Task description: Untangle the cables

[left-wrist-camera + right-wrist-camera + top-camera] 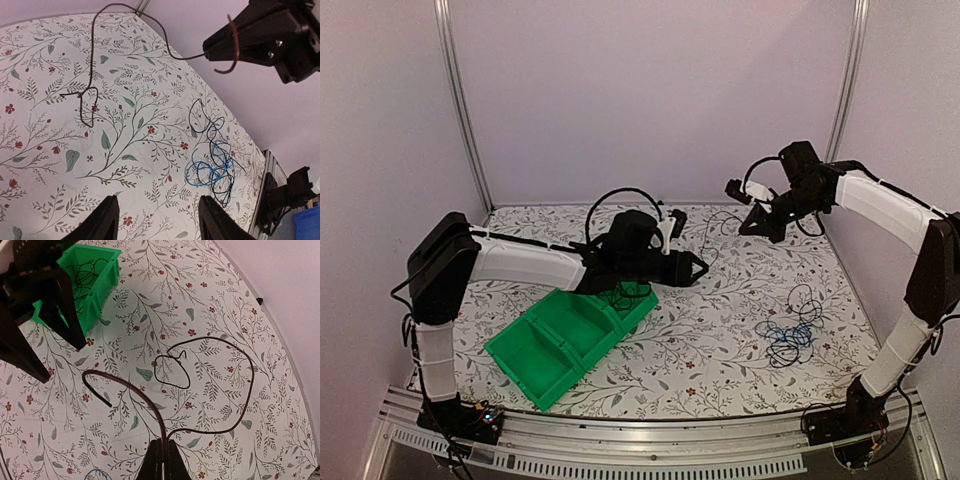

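Right fingers [161, 455], closed, pinch one black cable [244, 390]; left fingers [102, 222] stand wide. One green bin [535, 365] holds a black coil [87, 277]; one blue-black tangle [790, 335] lies on the bench [720, 330], right.

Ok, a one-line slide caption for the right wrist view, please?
Right tool shut on a thin dark cable looping over the floral table, green bin upper left.

Matt floral-print cloth covers the bench [720, 320]; the green bin [535, 365] is glossy plastic; the cables [788, 340] look smooth and rubbery.
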`<state>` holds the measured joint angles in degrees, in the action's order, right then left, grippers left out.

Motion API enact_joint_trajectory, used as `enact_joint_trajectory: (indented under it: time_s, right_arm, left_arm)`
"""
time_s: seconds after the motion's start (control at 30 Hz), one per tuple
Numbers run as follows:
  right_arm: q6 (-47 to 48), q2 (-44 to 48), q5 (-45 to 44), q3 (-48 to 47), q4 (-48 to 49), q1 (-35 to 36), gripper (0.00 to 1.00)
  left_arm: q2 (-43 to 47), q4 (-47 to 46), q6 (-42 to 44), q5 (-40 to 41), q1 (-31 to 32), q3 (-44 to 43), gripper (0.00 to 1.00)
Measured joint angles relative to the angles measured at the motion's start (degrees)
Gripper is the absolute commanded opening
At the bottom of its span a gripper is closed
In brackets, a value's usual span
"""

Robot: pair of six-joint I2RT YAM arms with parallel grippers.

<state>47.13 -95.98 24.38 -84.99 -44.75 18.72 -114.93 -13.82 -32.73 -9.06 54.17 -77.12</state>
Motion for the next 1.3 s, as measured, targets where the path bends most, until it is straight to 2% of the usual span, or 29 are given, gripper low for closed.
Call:
enact_joint_trajectory:
  time_s: [0.17, 0.37, 0.7, 0.97, 1.13, 1.3]
  right_arm:
    - [-4.2, 0.2, 8.9, -2.5, -3.9, 0.0, 0.00]
    - [-7.2, -0.1, 15.3, -5.7, -7.6, 0.4, 0.00]
    - [-9.7, -0.1, 18.9, -6.7, -9.0, 2.9, 0.00]
    - [-10.7, -0.1, 20.0, -8.3, -10.1, 5.0, 0.00]
    - [-11.4, 0.0, 20.6, -9.0, -10.8, 6.3, 0.00]
    - [-11.7, 0.1, 21.2, -9.7, -11.2, 7.0, 0.00]
  left_arm:
    - [0.0, -3.5, 1.0, 0.7, 1.3, 1.2, 0.59]
    - [0.0, -5.2, 1.2, 4.1, 1.6, 1.2, 0.59]
    - [-3.4, -11.7, 1.2, 5.6, 1.6, 1.0, 0.60]
    - [-4.7, -12.1, -0.5, 11.1, 1.4, 0.0, 0.54]
    - [-6.6, -13.4, -1.4, 11.7, 0.9, -0.2, 0.53]
    - [-9.2, -16.0, -0.9, 11.1, 0.7, -0.5, 0.39]
